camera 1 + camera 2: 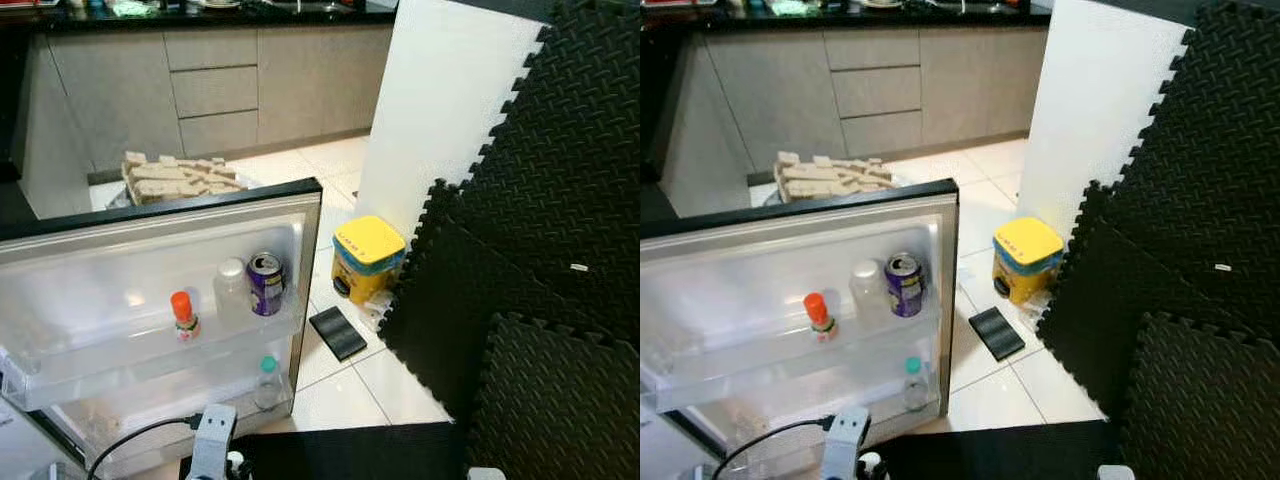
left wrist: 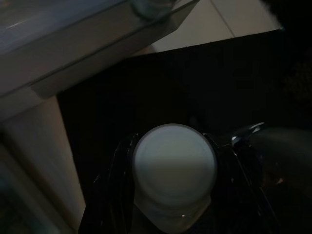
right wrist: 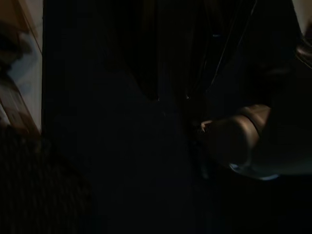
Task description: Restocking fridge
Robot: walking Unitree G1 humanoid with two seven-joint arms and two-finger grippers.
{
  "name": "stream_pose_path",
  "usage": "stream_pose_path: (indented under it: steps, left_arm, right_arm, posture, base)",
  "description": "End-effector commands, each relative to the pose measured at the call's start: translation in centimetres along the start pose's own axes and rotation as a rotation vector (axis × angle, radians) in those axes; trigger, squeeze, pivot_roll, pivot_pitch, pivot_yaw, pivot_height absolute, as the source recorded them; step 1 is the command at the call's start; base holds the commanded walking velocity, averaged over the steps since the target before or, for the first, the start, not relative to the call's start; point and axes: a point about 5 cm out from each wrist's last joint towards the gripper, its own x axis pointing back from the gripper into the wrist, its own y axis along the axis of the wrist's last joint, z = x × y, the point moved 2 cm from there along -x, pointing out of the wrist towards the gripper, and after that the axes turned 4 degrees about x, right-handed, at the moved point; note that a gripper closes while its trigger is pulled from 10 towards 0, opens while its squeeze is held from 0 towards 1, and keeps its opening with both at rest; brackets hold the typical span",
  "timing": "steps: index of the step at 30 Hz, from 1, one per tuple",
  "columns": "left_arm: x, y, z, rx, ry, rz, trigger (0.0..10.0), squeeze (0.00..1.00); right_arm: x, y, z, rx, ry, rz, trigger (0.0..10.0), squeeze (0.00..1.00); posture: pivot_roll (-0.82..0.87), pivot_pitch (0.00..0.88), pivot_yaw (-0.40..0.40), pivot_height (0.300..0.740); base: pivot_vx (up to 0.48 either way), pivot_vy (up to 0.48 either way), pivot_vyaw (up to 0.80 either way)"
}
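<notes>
Left tool (image 2: 170, 195): clamped on a white-capped bottle (image 2: 174, 168), carried low for shelving.
Fridge door (image 1: 150, 215): open; shelf holds purple can (image 1: 265, 283).
Right tool: state unclear.

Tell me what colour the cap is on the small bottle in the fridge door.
Orange. The cap shows best in the left eye view, on the same shelf as the can.

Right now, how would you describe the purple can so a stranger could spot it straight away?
Find the open fridge door with its clear shelves. On the upper door shelf three items stand in a row; the purple can is at the end nearest the door's outer edge, beside a white-capped bottle. It alone is metal, with a silver pull-tab top.
</notes>
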Motion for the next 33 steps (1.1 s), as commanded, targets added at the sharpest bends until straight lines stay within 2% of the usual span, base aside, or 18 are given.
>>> stream_pose_path:
  steps: [1,6,10,11,12,13,18,20,23,24,27,29,31,33]
  left_arm:
    - [0.2,-0.3,0.6,-0.022,0.016,0.018,10.0,0.0]
    - [0.2,-0.1,0.7,-0.037,0.028,0.01,10.0,0.0]
    - [-0.2,2.1,0.2,-0.01,-0.011,-0.086,10.0,0.0]
    - [-0.2,2.1,0.2,-0.01,-0.011,-0.086,10.0,0.0]
    - [-0.3,3.1,0.0,0.007,-0.04,-0.128,10.0,0.0]
    - [-0.4,5.1,-0.5,0.013,-0.112,-0.203,10.0,0.0]
    - [-0.3,6.8,-1.0,-0.01,-0.205,-0.258,10.0,0.0]
    - [0.2,9.4,-1.6,-0.079,-0.364,-0.333,10.0,0.0]
    - [0.5,10.1,-1.6,-0.099,-0.406,-0.353,10.0,0.0]
    - [0.8,11.0,-1.6,-0.112,-0.451,-0.378,10.0,0.0]
    - [1.7,13.3,-1.8,-0.169,-0.565,-0.449,10.0,0.0]
    - [2.0,13.8,-1.9,-0.187,-0.592,-0.462,10.0,0.0]
    - [2.7,15.2,-2.3,-0.251,-0.668,-0.5,10.0,0.0]
    - [2.9,15.5,-2.4,-0.268,-0.686,-0.508,10.0,0.0]
  right_arm:
    - [0.0,0.0,-0.1,0.003,-0.001,-0.001,10.0,0.0]
    - [0.0,0.1,-0.1,0.009,0.001,-0.003,10.0,0.0]
    - [0.0,0.2,-0.1,0.016,0.002,-0.006,10.0,0.0]
    - [0.0,0.2,-0.1,0.016,0.002,-0.006,10.0,0.0]
    - [0.0,0.2,-0.1,0.017,0.003,-0.006,10.0,0.0]
    - [0.0,0.2,-0.1,0.02,0.003,-0.007,10.0,0.0]
    - [0.0,0.2,-0.2,0.022,0.004,-0.007,10.0,0.0]
    - [0.0,0.2,-0.1,0.019,0.007,-0.006,10.0,0.0]
    - [0.0,0.1,-0.1,0.017,0.008,-0.007,10.0,0.0]
    - [0.0,0.2,-0.1,0.007,0.008,-0.016,10.0,0.0]
    - [0.1,1.4,-0.4,-0.035,0.025,-0.106,10.0,0.0]
    - [0.2,2.0,-0.5,-0.052,0.032,-0.144,10.0,0.0]
    - [0.8,5.1,-1.7,-0.068,0.083,-0.311,10.0,0.0]
    - [1.0,5.9,-1.9,-0.053,0.117,-0.351,10.0,0.0]
  posture:
    - [0.02,0.0,-0.019,0.74]
    - [0.02,0.0,-0.019,0.74]
    - [0.02,0.0,-0.02,0.74]
    - [0.02,0.0,-0.02,0.74]
    - [0.02,0.0,-0.02,0.74]
    - [0.02,0.0,-0.02,0.74]
    - [0.02,0.0,-0.021,0.74]
    - [0.02,0.0,-0.021,0.74]
    - [0.02,0.0,-0.016,0.74]
    - [0.02,0.0,-0.016,0.74]
    - [0.02,0.0,-0.016,0.74]
    - [0.02,0.0,-0.016,0.74]
    - [0.02,0.0,-0.016,0.74]
    - [0.03,0.0,-0.013,0.74]
  base:
    - [0.0,0.0,0.0]
    - [0.0,0.0,0.0]
    - [0.0,0.0,0.0]
    - [0.0,0.0,0.0]
    - [0.0,0.0,0.0]
    - [0.0,0.0,0.0]
    - [0.0,0.0,0.0]
    - [0.0,0.0,0.0]
    - [0.0,0.0,0.0]
    - [0.0,0.0,0.0]
    - [0.0,0.0,0.0]
    - [0.0,0.0,0.0]
    - [0.0,0.0,0.0]
    - [0.0,0.0,0.0]
